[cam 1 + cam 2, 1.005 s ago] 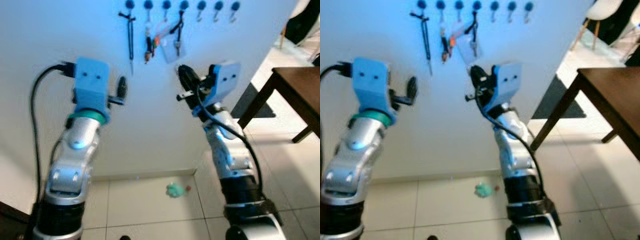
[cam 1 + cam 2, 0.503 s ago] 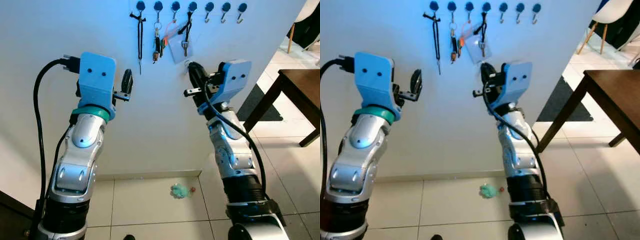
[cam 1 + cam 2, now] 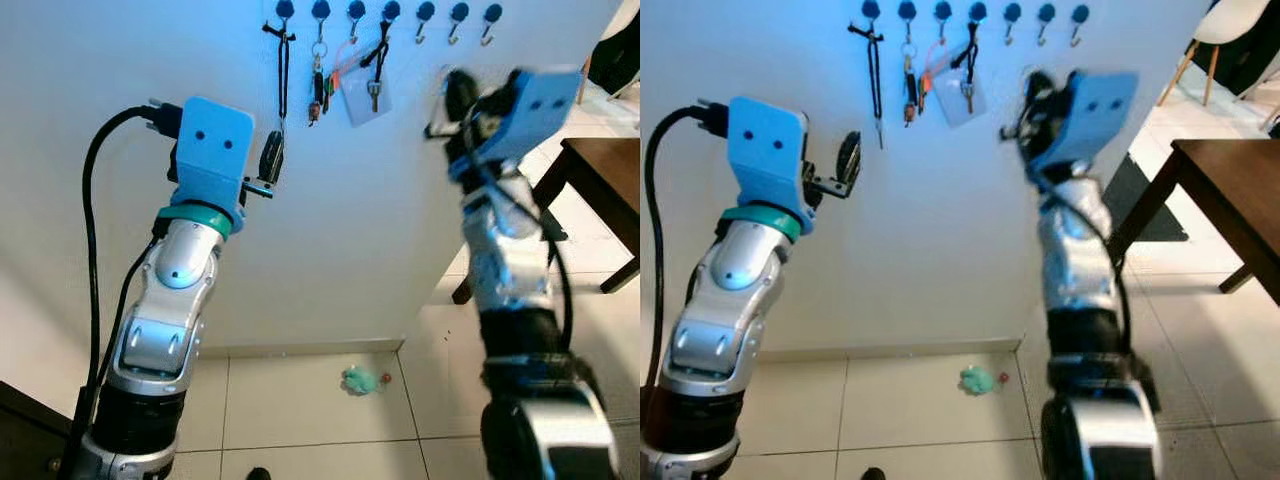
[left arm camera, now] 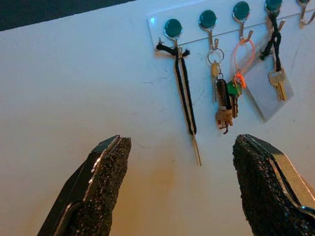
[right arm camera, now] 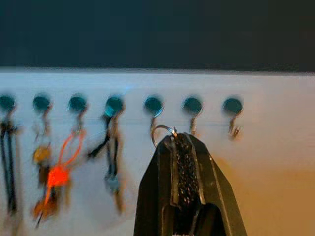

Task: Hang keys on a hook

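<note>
A row of blue-capped hooks (image 3: 391, 10) runs along the top of the white wall. The left hooks carry a black-corded key (image 4: 184, 98), a key bunch (image 4: 224, 98), an orange ring (image 4: 242, 51) and a tagged key (image 4: 278, 81). The three hooks at the right (image 5: 192, 106) are bare. My right gripper (image 3: 455, 92) is raised close to the wall and blurred, shut on a small metal key ring (image 5: 161, 132) just under the first bare hook (image 5: 153, 105). My left gripper (image 3: 270, 160) stands open facing the wall, its fingers (image 4: 106, 172) holding nothing.
A dark wooden table (image 3: 610, 180) stands at the right, with a white chair (image 3: 1230, 20) beyond it. A small green object (image 3: 358, 380) lies on the tiled floor by the skirting. A black cable (image 3: 95, 250) loops off my left arm.
My right arm has swung up and to the right with the key ring, from below the tagged key to under the bare hooks. The left gripper edged slightly right.
</note>
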`<state>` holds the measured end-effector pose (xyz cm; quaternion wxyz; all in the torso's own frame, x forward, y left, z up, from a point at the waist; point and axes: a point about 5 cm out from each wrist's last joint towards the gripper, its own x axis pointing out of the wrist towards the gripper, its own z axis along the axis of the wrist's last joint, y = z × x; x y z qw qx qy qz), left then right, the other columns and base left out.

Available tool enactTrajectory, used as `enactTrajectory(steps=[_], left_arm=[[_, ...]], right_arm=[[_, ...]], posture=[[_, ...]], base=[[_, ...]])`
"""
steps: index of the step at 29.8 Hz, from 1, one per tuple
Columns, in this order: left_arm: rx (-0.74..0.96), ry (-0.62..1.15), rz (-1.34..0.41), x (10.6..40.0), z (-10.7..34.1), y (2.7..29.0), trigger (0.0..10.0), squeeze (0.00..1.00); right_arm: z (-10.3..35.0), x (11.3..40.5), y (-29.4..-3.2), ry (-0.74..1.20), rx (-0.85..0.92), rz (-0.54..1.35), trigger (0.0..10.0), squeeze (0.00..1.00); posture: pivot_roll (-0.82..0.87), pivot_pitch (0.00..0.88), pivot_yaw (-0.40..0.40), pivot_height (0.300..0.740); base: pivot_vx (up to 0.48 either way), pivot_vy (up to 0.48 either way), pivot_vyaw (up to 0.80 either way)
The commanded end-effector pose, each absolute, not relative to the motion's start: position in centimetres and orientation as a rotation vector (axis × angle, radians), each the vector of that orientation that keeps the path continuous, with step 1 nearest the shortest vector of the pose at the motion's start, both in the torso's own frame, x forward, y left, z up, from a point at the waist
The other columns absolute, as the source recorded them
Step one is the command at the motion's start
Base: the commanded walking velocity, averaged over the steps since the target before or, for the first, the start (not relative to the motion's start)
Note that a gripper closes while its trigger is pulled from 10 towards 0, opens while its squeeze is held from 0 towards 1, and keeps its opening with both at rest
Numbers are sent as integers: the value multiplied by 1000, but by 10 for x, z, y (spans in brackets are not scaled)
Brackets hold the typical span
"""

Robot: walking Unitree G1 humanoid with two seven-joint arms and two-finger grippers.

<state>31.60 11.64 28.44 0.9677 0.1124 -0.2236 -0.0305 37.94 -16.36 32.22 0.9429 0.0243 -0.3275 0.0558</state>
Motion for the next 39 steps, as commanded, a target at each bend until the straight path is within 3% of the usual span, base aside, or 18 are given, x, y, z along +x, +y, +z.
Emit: enactTrajectory(steps=[1, 11, 19, 31, 39], left_arm=[[241, -468, -71, 317, 286, 113, 10000, 0], [244, -480, -57, 312, 289, 119, 10000, 0], [204, -485, -77, 302, 285, 122, 10000, 0], [200, -440, -129, 292, 267, 123, 10000, 0], [201, -457, -148, 297, 271, 116, 10000, 0]], right_arm=[[322, 387, -165, -644, 86, 119, 10000, 0], [327, 408, -142, -543, 198, 200, 10000, 0], [310, 389, -114, -645, 55, 357, 10000, 0], [254, 330, -129, -657, -67, 265, 10000, 0], [249, 328, -123, -636, -43, 261, 10000, 0]], posture=[[-109, 64, 31, 740], [-75, 84, 25, 740], [-72, 82, 17, 740], [-128, 76, 39, 740], [-140, 58, 44, 740]], base=[[0, 0, 0], [0, 0, 0], [0, 0, 0], [0, 0, 0], [0, 0, 0]])
